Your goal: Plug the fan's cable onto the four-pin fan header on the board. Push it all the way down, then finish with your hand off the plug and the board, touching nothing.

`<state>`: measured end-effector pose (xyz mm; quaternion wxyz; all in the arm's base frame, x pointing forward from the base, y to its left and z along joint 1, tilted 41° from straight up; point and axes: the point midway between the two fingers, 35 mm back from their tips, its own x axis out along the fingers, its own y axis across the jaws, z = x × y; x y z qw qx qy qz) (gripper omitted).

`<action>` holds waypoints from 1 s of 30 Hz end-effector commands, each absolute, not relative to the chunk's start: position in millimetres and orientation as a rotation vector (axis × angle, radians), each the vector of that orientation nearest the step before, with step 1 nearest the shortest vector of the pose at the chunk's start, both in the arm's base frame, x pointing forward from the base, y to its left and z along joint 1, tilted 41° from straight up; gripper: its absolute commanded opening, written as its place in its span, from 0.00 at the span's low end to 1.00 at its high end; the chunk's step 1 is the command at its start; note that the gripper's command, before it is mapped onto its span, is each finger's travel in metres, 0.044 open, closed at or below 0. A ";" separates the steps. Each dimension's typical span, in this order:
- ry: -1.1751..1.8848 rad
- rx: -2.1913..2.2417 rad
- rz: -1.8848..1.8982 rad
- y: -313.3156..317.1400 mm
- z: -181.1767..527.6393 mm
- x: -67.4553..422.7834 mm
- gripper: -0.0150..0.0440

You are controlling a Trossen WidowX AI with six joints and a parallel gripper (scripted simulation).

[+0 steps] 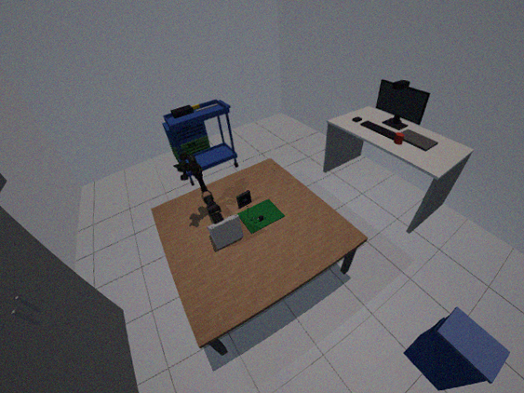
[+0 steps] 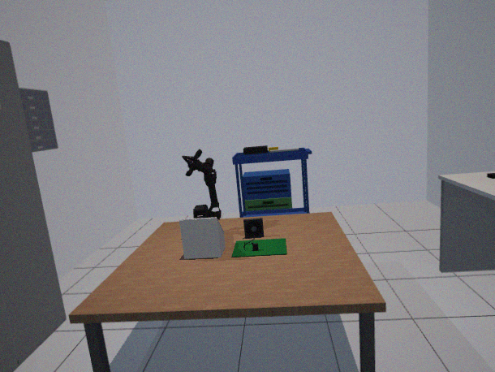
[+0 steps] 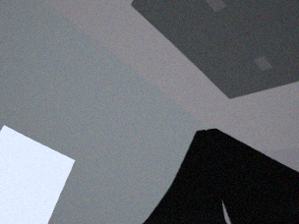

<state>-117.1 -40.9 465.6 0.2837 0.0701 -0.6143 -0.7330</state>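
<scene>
The green board (image 1: 272,211) (image 2: 273,248) lies flat on the wooden table (image 1: 261,281) (image 2: 243,284). A small dark plug (image 1: 259,219) (image 2: 255,246) stands on the board, and a thin cable runs from it toward the black fan (image 1: 244,198) (image 2: 253,228), which stands upright just behind the board. It is too small to tell how deep the plug sits. My gripper (image 1: 182,169) (image 2: 186,159) (image 3: 207,139) is shut and empty. It is raised high on the arm, up and to the left, well clear of the plug and the board. The wrist view shows wall, ceiling, a dark grey panel and part of my black gripper.
A grey box (image 1: 226,233) (image 2: 201,240) stands on the table next to the board, in front of the arm's base (image 2: 207,211). A blue cart (image 1: 201,133) (image 2: 269,183) stands behind the table. A white desk (image 1: 400,150) is at the right.
</scene>
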 end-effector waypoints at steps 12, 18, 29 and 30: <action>-0.804 0.460 -2.027 -181.0 432.4 -82.9 0.79; -0.252 0.566 -1.863 -255.2 384.5 -25.2 1.00; 0.534 0.557 -1.306 -305.6 282.5 110.5 1.00; 0.591 0.551 -1.248 -305.7 272.5 122.1 1.00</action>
